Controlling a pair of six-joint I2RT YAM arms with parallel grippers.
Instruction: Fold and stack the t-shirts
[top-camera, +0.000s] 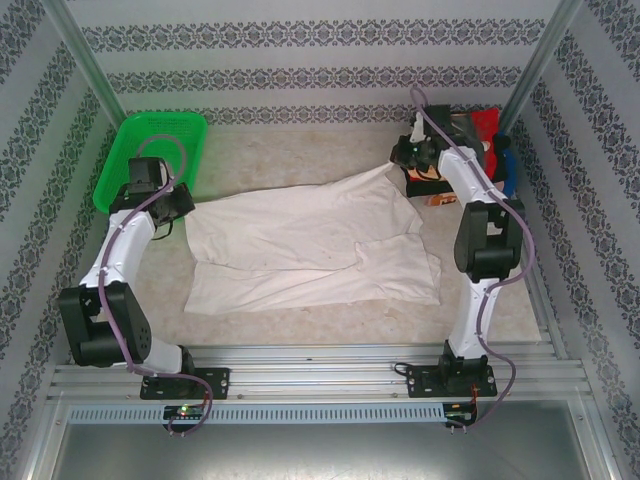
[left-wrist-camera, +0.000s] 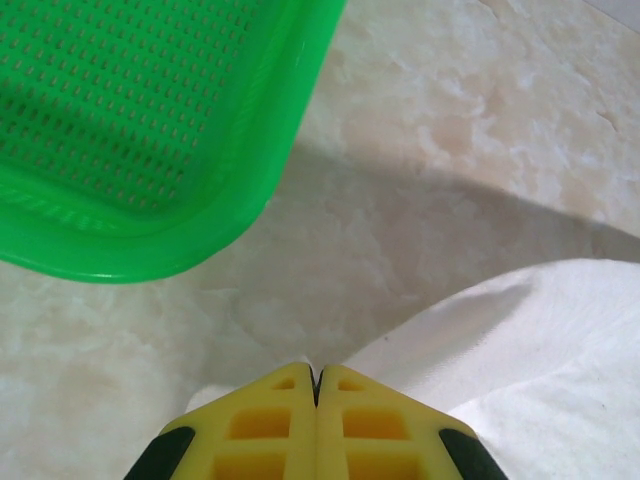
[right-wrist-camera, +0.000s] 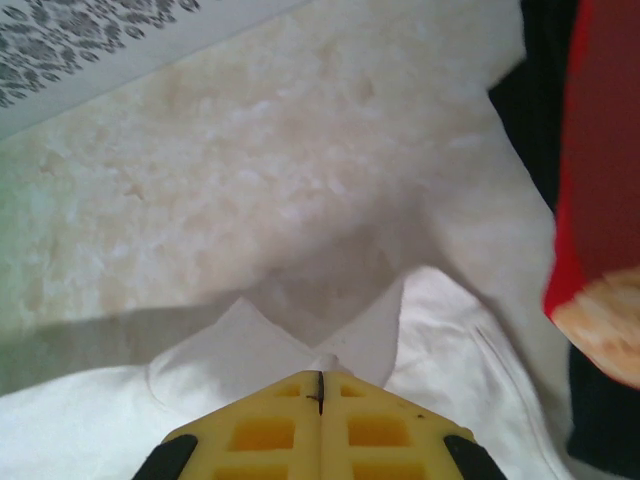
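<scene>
setting: a pale, marbled table (top-camera: 300, 150) closed in by walls (top-camera: 300, 40) papered in dark patterned bands
near edge: both arm bases are bolted to a metal rail (top-camera: 320, 365), the left arm on the left
white t-shirt (top-camera: 300, 245): lies spread across the middle of the table, rumpled and partly doubled over itself, with its lower right part folded toward the near side
left gripper (left-wrist-camera: 316, 372): yellow fingers clenched tight at the shirt's far left corner; the cloth gathers up to the tips on both sides
right gripper (right-wrist-camera: 320, 376): fingers pressed together, pinching the shirt's far right corner; the cloth rises to them in a small peak
green basket (top-camera: 115, 175): mesh plastic, in the far left corner, its rim just beyond the left gripper and apart from the shirt
folded t-shirts (top-camera: 485, 130): a pile in the far right corner, red and black, with blue at the side, just beside the right gripper
</scene>
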